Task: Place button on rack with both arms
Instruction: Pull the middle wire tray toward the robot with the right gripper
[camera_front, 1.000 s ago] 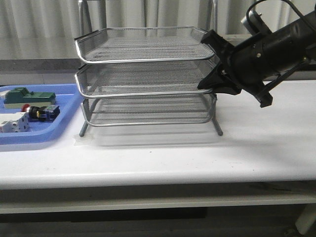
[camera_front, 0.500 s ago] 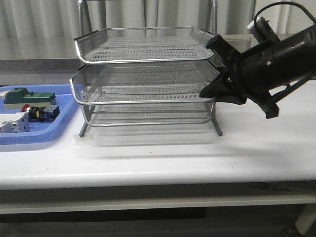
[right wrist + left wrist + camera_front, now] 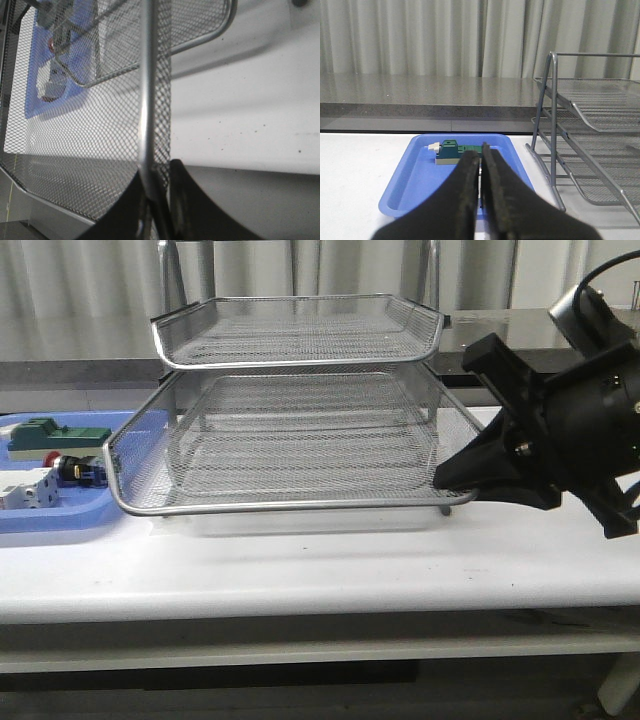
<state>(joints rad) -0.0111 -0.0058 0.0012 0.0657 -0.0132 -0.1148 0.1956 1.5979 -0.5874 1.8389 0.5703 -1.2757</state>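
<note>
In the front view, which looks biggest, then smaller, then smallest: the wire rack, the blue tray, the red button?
1. The rack looks biggest.
2. The blue tray comes next, though it is partly cut off by the picture's edge and hidden behind the pulled-out tier.
3. The button is smallest.

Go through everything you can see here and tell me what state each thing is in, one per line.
Rack: upright on the table, middle tray slid far out toward the front.
Middle tray: extended, empty.
Top tray: in place, nothing visible in it.
Right claw: shut on the middle tray's front rim.
Left claw: shut, holding nothing, held back from the blue tray.
Button: lying in the blue tray, not picked up.
Green block: resting in the blue tray.
</note>
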